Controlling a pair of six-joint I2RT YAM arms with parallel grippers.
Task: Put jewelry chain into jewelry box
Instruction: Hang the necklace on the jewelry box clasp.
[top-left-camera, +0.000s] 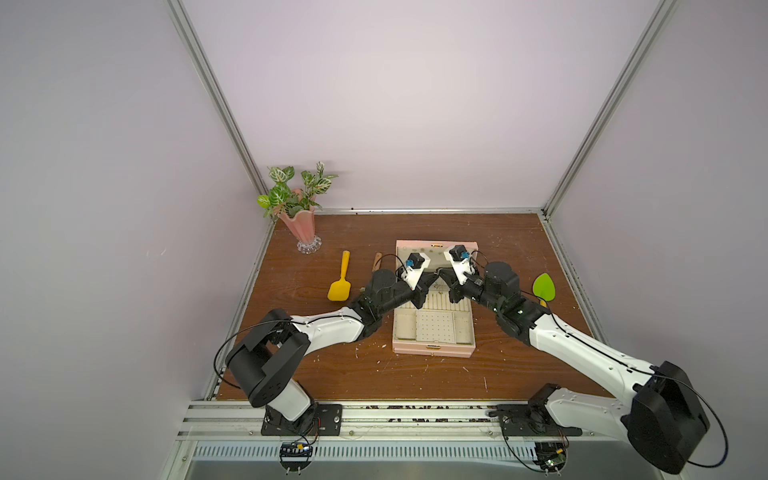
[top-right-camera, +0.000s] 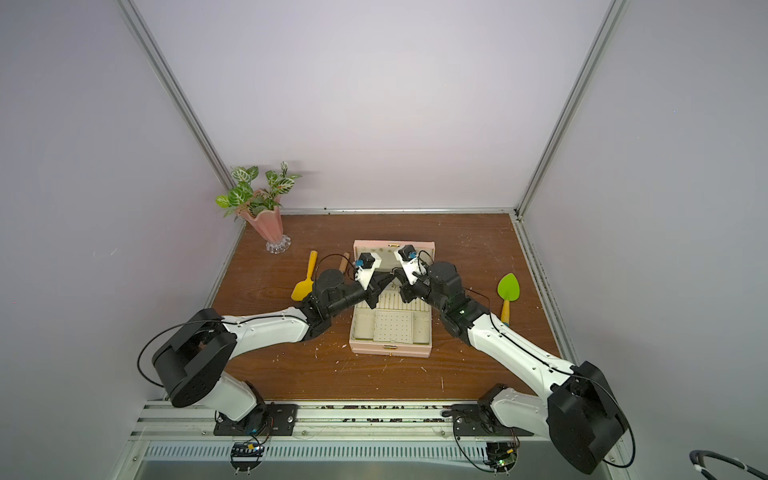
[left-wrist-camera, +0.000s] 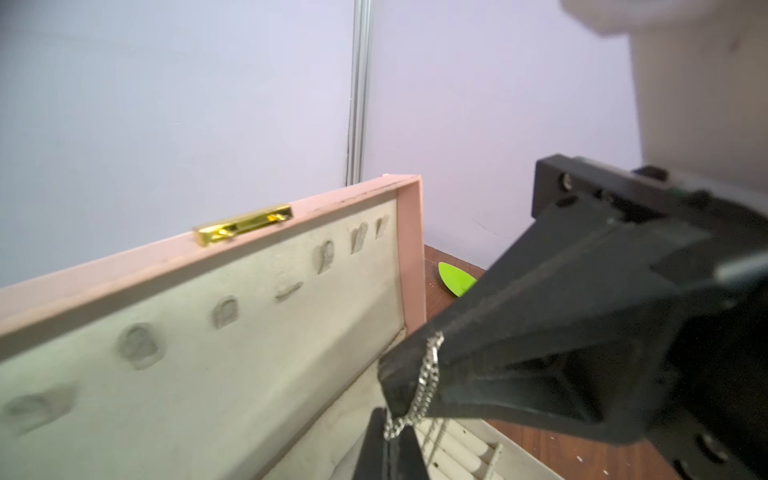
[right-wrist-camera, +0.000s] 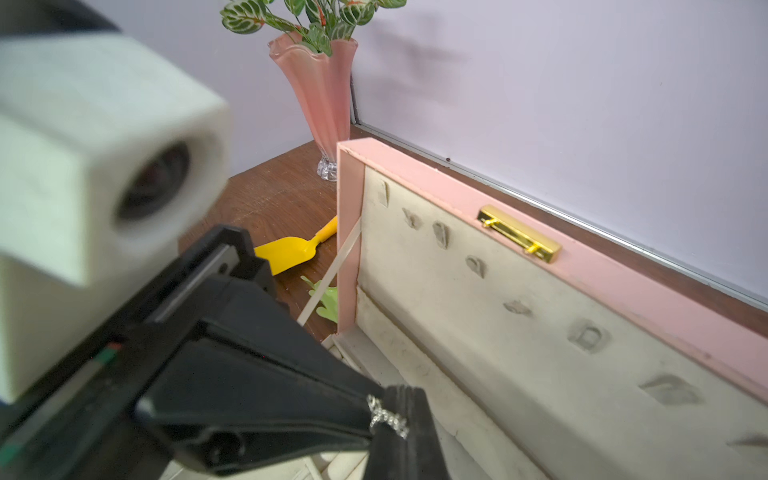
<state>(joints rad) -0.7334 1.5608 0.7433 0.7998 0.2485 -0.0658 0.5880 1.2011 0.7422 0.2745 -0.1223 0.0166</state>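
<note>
The chain (left-wrist-camera: 430, 365) is pinched in the closed jaws of the left gripper (left-wrist-camera: 390, 419) and of the right gripper (right-wrist-camera: 402, 401), whose tips meet over the open box (top-left-camera: 432, 351), before its upright lid (top-left-camera: 409, 244). The links are shown only by the wrist views; in both top views they are too fine to be made out.

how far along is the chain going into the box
Done: the jewelry box is open and the jewelry chain is up off the table. In hand: left gripper and right gripper are both shut on the chain, tip to tip over the slotted section. Left: lower it into a compartment and let go.
</note>
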